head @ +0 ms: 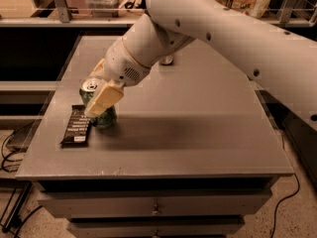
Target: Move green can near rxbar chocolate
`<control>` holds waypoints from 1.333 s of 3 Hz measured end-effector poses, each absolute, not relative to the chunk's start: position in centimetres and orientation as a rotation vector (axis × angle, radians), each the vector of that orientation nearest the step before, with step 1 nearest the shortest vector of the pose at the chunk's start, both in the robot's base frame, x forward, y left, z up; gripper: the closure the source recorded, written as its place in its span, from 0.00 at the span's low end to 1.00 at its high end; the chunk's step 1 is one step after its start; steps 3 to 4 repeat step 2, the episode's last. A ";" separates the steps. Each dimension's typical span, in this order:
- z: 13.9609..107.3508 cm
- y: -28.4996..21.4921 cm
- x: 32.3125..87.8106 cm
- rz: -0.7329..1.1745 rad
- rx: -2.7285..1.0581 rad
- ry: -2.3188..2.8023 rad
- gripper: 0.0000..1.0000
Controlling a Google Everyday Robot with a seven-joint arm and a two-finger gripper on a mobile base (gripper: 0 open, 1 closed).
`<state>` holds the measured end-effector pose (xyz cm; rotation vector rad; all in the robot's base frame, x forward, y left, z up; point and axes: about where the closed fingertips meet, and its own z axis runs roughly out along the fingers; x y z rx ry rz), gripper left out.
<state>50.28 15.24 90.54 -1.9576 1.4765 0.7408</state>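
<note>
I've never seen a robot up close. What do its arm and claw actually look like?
The arm is a thick, smooth white tube dotted with small dark round holes, with a thin tan ring at a joint and a grille patch on the wrist. No cables show on it. The gripper, beside the green can on the table, has flat, pale-yellow fingers.

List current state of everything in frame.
rxbar chocolate: lying flat on table
green can: upright, released, close beside rxbar chocolate
pincer: opening around green can, low over table
drawer: closed
</note>
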 end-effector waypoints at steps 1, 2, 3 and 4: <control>89.5 15.6 50.1 0.764 -1.944 1.496 0.00; 89.5 15.7 50.0 0.764 -1.944 1.496 0.00; 89.5 15.7 50.0 0.764 -1.944 1.496 0.00; 89.5 15.7 50.0 0.764 -1.944 1.496 0.00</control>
